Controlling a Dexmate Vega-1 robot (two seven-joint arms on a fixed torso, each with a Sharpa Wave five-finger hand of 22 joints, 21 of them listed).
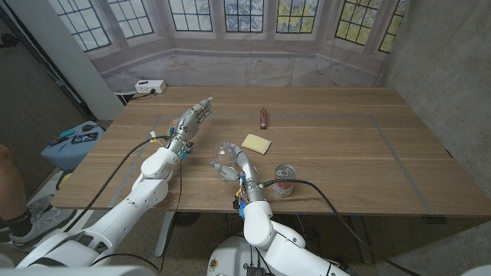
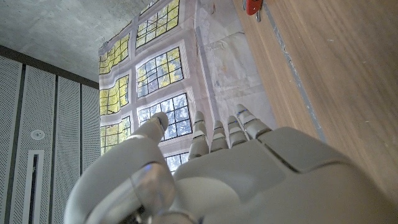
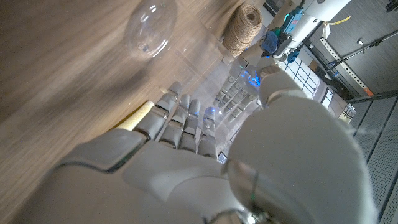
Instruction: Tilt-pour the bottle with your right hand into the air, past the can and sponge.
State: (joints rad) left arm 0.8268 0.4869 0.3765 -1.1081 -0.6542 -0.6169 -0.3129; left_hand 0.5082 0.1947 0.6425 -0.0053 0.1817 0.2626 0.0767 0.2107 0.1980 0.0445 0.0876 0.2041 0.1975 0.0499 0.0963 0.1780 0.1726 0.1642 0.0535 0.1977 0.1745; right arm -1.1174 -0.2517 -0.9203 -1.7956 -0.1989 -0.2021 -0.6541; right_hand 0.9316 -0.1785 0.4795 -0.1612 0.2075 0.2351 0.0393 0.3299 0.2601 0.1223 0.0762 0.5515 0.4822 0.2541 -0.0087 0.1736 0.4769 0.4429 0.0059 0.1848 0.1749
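The right hand [image 1: 228, 164] sits at a clear plastic bottle [image 1: 225, 149] near the front middle of the wooden table [image 1: 345, 153]. Just beyond it lies the yellow sponge [image 1: 256, 143]; to its right stands the can [image 1: 285, 181], close to the forearm (a black cable runs past the can's base). Between sponge and can bare wood leaves a lane toward the open right half. A small dark red object [image 1: 263, 118] lies farther back, past the sponge. The left hand [image 1: 193, 119] stands left of the bottle, near it, narrowing that side.
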